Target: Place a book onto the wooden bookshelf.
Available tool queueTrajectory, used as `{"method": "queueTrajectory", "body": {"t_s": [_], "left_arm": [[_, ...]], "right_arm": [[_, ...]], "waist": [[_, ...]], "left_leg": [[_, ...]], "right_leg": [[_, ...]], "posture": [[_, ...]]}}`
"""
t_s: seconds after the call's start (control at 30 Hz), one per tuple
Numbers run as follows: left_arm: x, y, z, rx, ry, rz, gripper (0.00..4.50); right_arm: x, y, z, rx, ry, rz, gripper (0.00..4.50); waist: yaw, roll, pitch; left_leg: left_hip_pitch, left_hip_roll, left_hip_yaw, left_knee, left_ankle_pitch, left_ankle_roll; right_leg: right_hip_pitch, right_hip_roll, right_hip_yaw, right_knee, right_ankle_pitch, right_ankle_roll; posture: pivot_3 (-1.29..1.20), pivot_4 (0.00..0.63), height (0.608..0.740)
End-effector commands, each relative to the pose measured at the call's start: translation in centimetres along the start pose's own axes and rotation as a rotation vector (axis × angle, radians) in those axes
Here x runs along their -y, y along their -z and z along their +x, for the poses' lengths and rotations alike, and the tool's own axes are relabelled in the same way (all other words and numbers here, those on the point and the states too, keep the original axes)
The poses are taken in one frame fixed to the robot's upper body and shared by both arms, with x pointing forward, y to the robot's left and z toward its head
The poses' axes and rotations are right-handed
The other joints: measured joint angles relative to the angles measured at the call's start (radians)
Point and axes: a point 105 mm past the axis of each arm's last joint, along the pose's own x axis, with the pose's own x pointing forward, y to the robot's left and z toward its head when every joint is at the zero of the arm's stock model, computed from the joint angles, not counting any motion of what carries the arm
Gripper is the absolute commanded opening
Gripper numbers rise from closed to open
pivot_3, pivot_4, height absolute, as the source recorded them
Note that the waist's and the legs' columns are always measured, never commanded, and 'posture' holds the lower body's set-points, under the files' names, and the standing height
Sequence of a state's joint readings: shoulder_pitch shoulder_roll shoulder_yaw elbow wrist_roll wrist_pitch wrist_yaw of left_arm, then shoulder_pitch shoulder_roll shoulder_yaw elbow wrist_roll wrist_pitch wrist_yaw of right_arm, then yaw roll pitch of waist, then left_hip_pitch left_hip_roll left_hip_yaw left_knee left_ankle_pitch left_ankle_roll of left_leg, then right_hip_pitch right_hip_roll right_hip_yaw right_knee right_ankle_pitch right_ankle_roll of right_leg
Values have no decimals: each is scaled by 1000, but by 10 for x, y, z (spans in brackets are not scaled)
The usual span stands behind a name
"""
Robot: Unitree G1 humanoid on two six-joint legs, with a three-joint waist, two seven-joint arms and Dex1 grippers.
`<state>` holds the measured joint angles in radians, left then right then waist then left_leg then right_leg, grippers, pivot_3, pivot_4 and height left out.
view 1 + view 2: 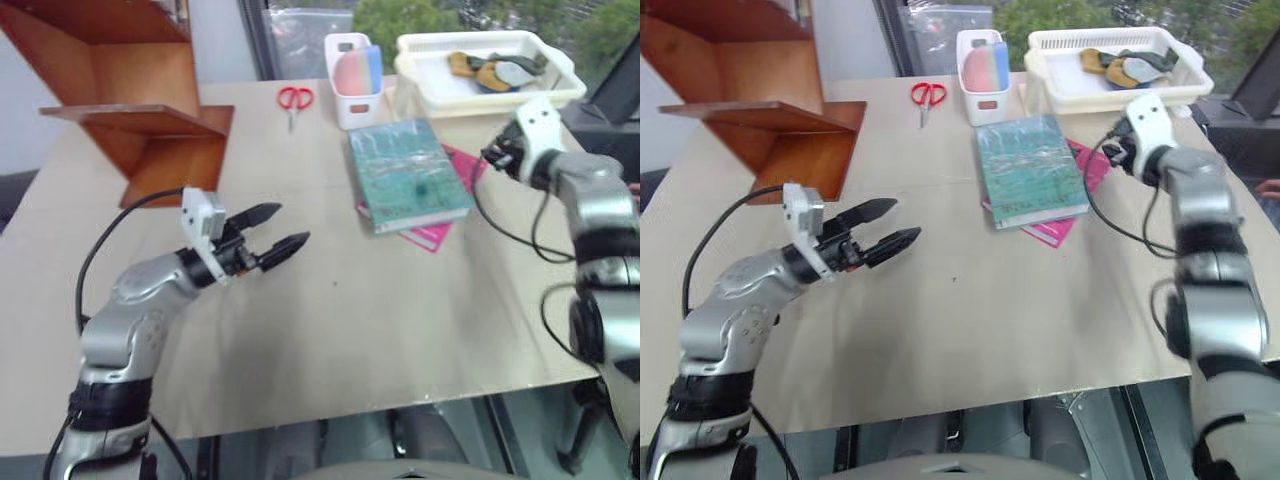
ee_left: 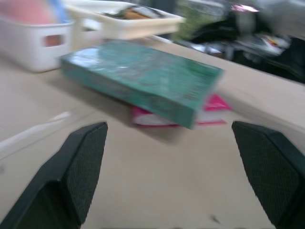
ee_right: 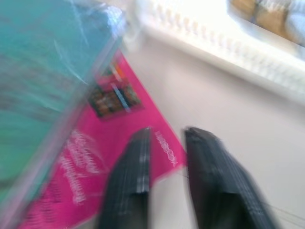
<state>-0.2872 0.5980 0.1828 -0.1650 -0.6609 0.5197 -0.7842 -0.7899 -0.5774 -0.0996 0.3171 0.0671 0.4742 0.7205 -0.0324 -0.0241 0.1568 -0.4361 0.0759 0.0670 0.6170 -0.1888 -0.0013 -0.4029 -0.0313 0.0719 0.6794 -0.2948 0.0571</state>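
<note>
Book point(image 1: 410, 172) flat atop pink book point(image 1: 437, 232); L hand point(image 1: 282, 232) spread (over table), R hand point(image 3: 164, 171) slightly parted, empty.

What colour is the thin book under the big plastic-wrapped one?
Magenta-pink book, best seen in the right wrist view.

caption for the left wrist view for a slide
Open left gripper faces the teal book lying on a pink book.

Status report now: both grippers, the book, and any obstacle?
Left gripper open, empty, over table. Right gripper slightly open beside pink book, holding nothing. Teal book flat atop pink one, not on bookshelf. Path clear.
</note>
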Motion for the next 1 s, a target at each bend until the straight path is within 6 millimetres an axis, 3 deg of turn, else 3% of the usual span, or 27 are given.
{"method": "queueTrajectory", "body": {"t_s": [0.03,0.07,0.13,0.23,0.33,0.53,0.67,0.83,1.0], "left_arm": [[-8,-7,13,27,-22,-118,4500],[-10,-7,11,26,-23,-143,4500],[-17,-11,23,58,-28,-288,4500],[-38,-6,42,48,-92,-472,4500],[-46,-7,49,43,-85,-616,4500],[-42,1,105,-23,-31,-828,4500],[-31,8,133,-51,9,-903,4500],[-15,18,153,-110,46,-911,4500],[-4,16,164,-120,94,-915,4500]], "right_arm": [[-52,-50,-48,191,-146,-47,3209],[-66,-51,-56,192,-161,-55,3640],[-96,-49,-72,237,-195,-79,4462],[-138,-39,-88,277,-252,-110,4462],[-155,-32,-89,251,-244,-69,4462],[-152,-15,-84,176,-183,-65,4462],[-159,-17,-87,183,-140,-37,4462],[-160,-8,-90,154,-65,4,4462],[-157,-8,-87,147,-25,31,4462]], "waist": [[6,0,0],[4,1,0],[-1,0,0],[11,-2,0],[5,-2,0],[22,-4,1],[30,-4,1],[18,-4,1],[21,-4,1]], "left_leg": [[0,0,-1,0,0,0],[-1,0,-1,1,0,0],[-1,0,-1,3,0,0],[2,-1,-6,6,0,0],[2,-1,-9,12,0,0],[2,-2,-17,19,0,1],[0,-3,-20,19,0,1],[-4,-3,-21,17,0,1],[-13,-3,-22,19,0,0]], "right_leg": [[0,0,0,0,0,0],[0,0,-1,0,0,0],[0,0,0,0,0,1],[7,1,-5,1,0,1],[10,2,-7,1,0,2],[18,2,-15,0,2,4],[17,1,-17,-1,2,4],[14,1,-18,-2,2,4],[5,2,-19,0,2,4]], "posture": [[0,150,740],[0,150,740],[0,150,740],[0,150,740],[0,150,740],[0,150,740],[0,150,740],[0,150,740],[0,150,740]]}}
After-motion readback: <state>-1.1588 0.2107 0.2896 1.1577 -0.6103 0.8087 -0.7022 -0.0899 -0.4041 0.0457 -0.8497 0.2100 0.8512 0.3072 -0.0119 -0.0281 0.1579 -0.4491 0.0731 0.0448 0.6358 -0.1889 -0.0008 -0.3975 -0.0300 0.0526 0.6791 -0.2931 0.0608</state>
